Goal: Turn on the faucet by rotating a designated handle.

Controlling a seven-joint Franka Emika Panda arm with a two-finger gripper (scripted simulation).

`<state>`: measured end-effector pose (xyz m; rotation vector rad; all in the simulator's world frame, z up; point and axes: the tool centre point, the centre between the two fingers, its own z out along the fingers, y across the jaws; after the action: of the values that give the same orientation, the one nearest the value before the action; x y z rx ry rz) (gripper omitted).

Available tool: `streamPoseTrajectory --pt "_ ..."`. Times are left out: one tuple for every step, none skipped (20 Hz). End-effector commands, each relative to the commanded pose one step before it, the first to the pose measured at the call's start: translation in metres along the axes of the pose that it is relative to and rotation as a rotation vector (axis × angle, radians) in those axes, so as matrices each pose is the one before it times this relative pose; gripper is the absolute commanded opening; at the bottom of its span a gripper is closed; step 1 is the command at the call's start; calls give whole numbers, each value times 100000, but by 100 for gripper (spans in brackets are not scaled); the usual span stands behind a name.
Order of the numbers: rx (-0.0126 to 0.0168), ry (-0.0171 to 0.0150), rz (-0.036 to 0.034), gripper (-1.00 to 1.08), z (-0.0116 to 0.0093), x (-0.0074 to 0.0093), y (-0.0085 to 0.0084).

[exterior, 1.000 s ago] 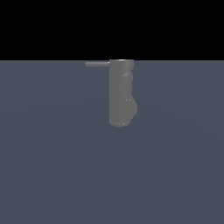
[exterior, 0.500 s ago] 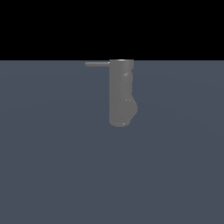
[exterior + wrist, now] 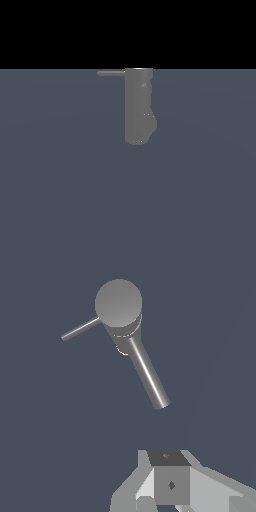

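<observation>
Wrist view: looking down on faucet (image 3: 118,303) from above, thin handle (image 3: 80,329) jutting sideways off its top, a longer tube running out low toward the gripper (image 3: 167,491). Gripper well apart from both, nothing held; finger spacing impossible to tell. Exterior view: handle toward its left, untouched. Probably hovering high to line up.

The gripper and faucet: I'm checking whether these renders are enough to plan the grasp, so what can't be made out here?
- Gripper: cut off by the wrist view's edge, so fingertips and jaw opening cannot be told; absent from the exterior view.
- Faucet: the exterior view looks along its spout, showing only a low bulge.
- Arm: outside both views.
</observation>
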<state>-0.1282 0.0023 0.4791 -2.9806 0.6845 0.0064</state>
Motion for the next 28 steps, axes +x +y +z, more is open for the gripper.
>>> streamPoseTrajectory --pt "844 -898 6587 -100 663 1446 -982" --pt "236 -330 2607 -100 289 541 -419" --pt "202 -317 2616 -100 302 528 -433" --pt "170 -302 2625 -100 315 515 -445" --pt "139 -286 2633 -100 328 501 -458" --pt "109 -267 2640 -100 341 487 -470" --pt "79 -247 2645 -100 354 472 -481" --pt "52 -225 2650 -100 366 456 -492" --pt "25 -202 2654 -100 379 440 -503" --pt "0 -177 2657 -100 391 423 -513" --pt "-23 -151 2659 -100 403 405 -522" --pt "-45 -124 2660 -100 415 387 -531" --pt "-65 -96 2660 -100 427 369 -538" --pt "-83 -66 2659 -100 438 350 -546" --pt "-99 -35 2658 -100 449 330 -552" --pt "-114 -4 2655 -100 460 311 -558" --pt "-127 28 2652 -100 471 290 -563" --pt "-137 61 2646 -100 482 269 -568" --pt "-146 94 2642 -100 492 249 -571" --pt "-153 128 2636 -100 502 227 -574" --pt "-158 161 2628 -100 511 205 -576" --pt "-161 195 2620 -100 521 183 -577" --pt "-161 230 2611 -100 530 161 -577" --pt "-160 264 2600 -100 539 138 -576" --pt "-157 297 2590 -100 548 116 -574" --pt "-151 331 2578 -100 556 94 -572" --pt "-144 364 2566 -100 564 71 -569" --pt "-135 396 2553 -100 571 48 -564"
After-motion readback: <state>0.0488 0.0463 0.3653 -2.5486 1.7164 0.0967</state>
